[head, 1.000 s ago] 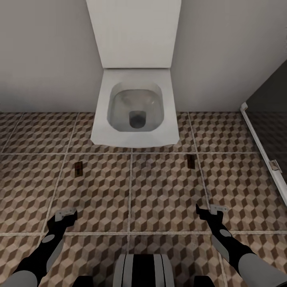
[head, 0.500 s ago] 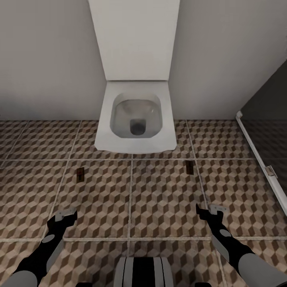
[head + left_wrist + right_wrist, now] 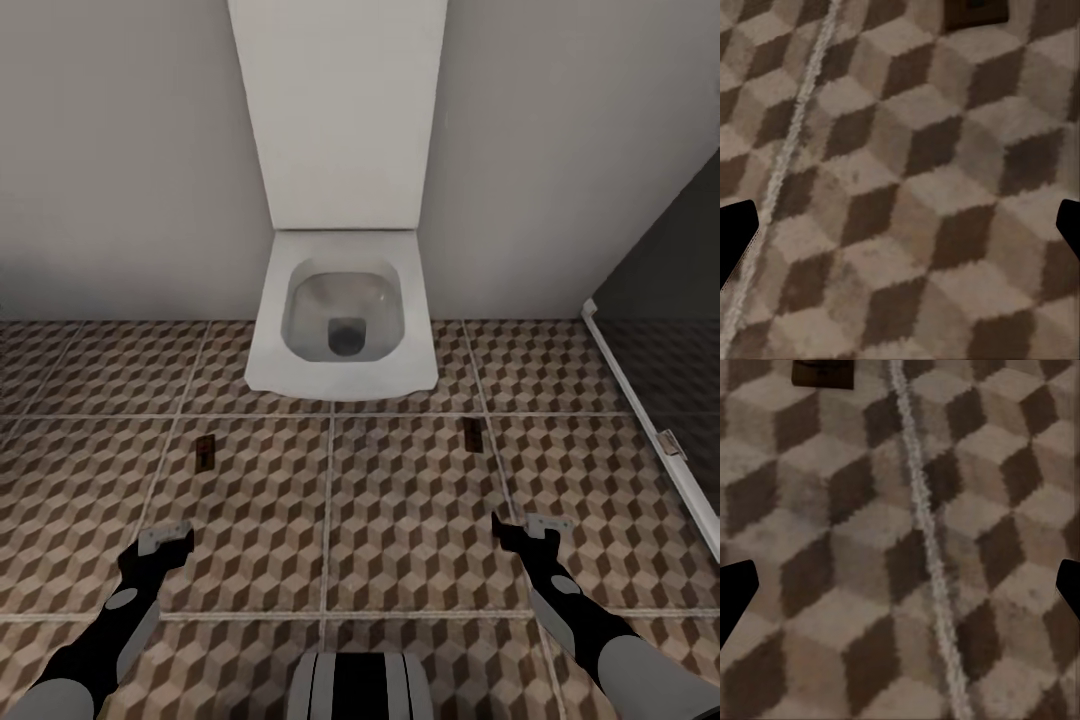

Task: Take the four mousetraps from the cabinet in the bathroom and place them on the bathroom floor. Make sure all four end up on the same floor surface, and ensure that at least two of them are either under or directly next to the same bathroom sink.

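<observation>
Two mousetraps, left one (image 3: 206,451) and right one (image 3: 473,433), lie flat on the bathroom floor (image 3: 400,520). Likely light, stiff; pinch board edges. Left tool (image 3: 166,540) and right tool (image 3: 523,528) spread wide, empty.

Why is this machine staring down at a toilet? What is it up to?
It is laying out mousetraps. Two tiny flat brown wooden mousetraps lie on the cube-patterned tiled floor in front of the white toilet, one on the left and one on the right. Both arms hover low above the tiles, the left gripper and right gripper with fingers spread and holding nothing.
</observation>
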